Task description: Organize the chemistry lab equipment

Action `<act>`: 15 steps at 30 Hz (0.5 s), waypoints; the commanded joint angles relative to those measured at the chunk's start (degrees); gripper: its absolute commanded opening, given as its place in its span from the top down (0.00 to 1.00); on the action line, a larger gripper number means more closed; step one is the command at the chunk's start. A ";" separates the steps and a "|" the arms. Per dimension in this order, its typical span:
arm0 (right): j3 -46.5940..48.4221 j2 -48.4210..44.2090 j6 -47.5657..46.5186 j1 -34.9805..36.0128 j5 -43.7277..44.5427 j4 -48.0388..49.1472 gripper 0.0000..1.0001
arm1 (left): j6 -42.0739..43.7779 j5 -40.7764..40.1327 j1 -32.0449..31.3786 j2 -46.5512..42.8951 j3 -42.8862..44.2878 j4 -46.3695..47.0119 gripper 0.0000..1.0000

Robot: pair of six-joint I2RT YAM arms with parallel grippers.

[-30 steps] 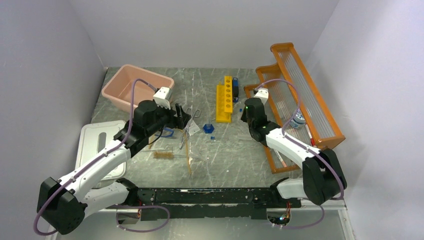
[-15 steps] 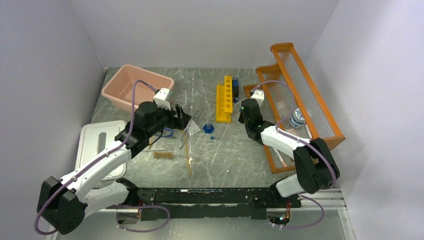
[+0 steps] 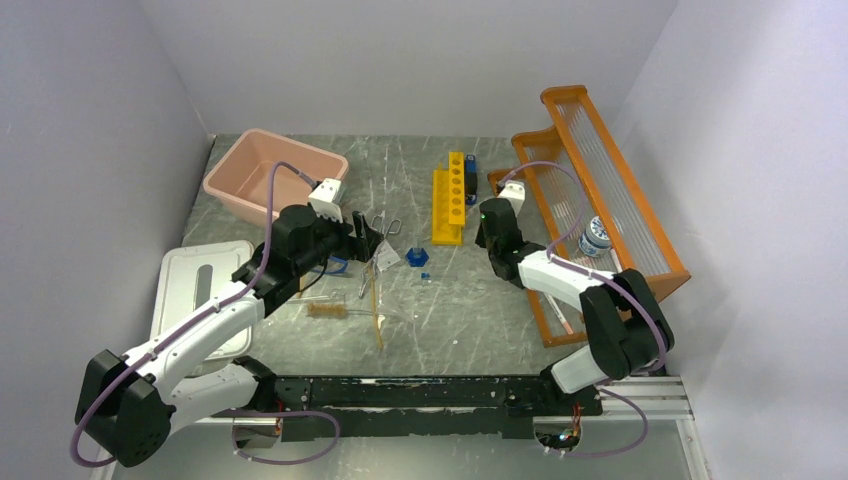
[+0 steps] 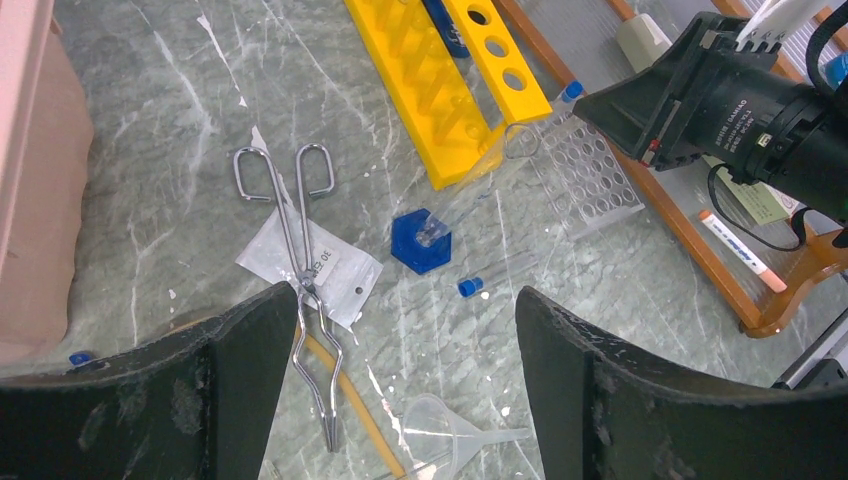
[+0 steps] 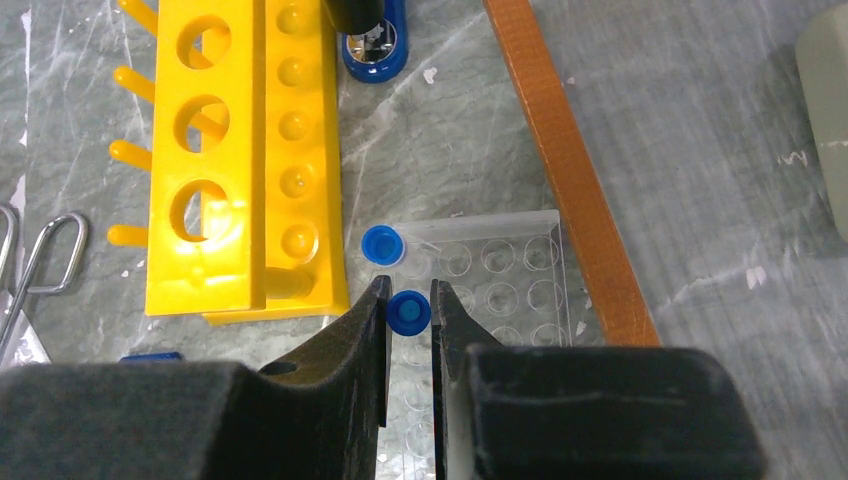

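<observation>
Right gripper (image 5: 408,300): closed narrow on a small blue-capped clear tube (image 5: 408,314), the cap pinched between both fingers.
Place of the tube: just above the left column of the clear plastic well tray (image 5: 500,265), right beside the yellow plastic test-tube rack (image 5: 240,150); a second blue-capped tube (image 5: 381,245) already standing in the neighbouring well.
Step in hand: most likely seating the held tube in a free well next to that one.
Doing it well: keep the tube upright, centre it over one well, lower straight, let go only once the bottom sits. No sideways push, as the light tray may slide.
Left gripper (image 4: 405,300): spread wide, holding nothing, hovering over the metal tongs (image 4: 300,250) and the white packet (image 4: 262,255).
Edges: yellow rack close on the left of the fingers; orange rail of the big shelf rack (image 5: 565,170) just past the tray on the right.
Open room: mostly straight up; bare grey table (image 3: 470,310) towards the bases, arms well apart.
</observation>
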 commanded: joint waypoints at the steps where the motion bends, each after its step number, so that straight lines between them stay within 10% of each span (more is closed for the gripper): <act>1: -0.71 0.82 -1.13 0.12 1.82 1.28 0.89 | 0.66 -0.22 0.18 0.34 -0.83 2.04 0.16; 15: -0.23 3.79 -2.08 0.49 2.14 1.03 0.85 | 0.43 -1.36 0.12 0.61 -0.85 1.51 0.16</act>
